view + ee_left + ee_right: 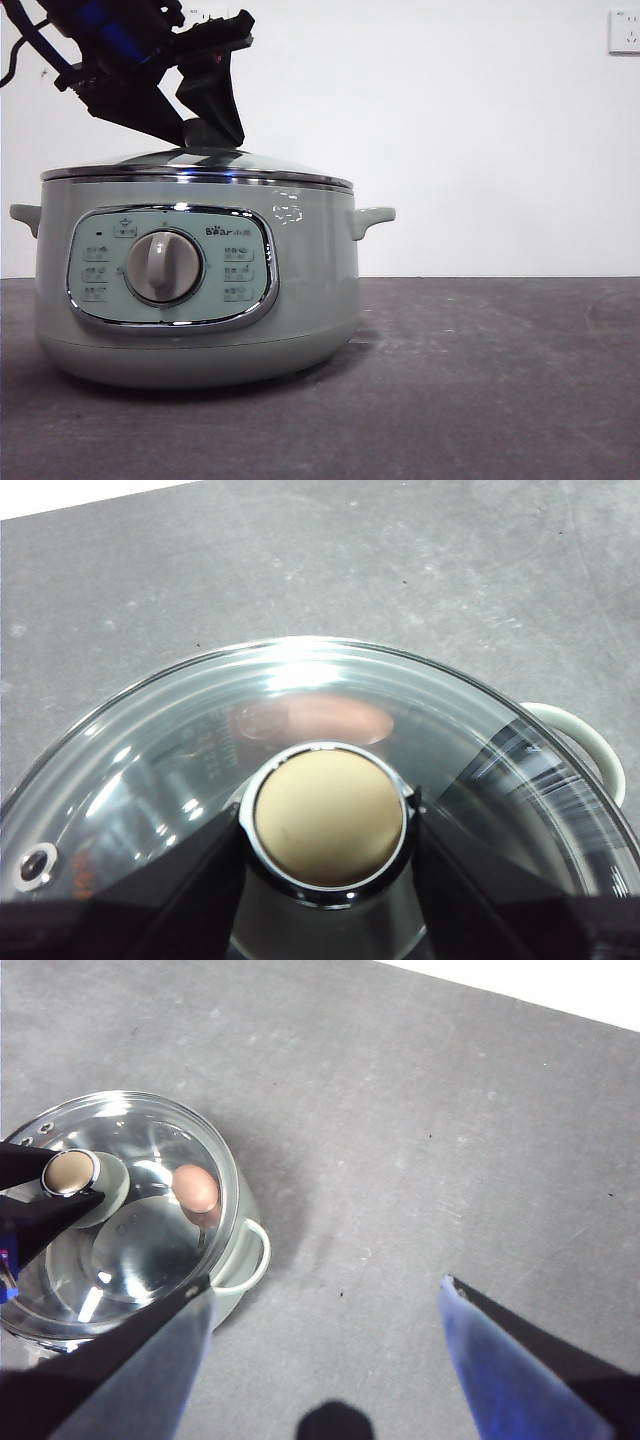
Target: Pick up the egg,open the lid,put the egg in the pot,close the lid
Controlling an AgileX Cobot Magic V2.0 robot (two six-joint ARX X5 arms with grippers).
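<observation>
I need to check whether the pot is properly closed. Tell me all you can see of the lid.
The lid is round, slightly domed clear glass with a shiny chrome rim, a small vent hole near its edge and a chrome-ringed knob on top. It sits level on the pot. The left gripper has a jaw at each side of the knob. Through the glass the egg shows inside.
</observation>
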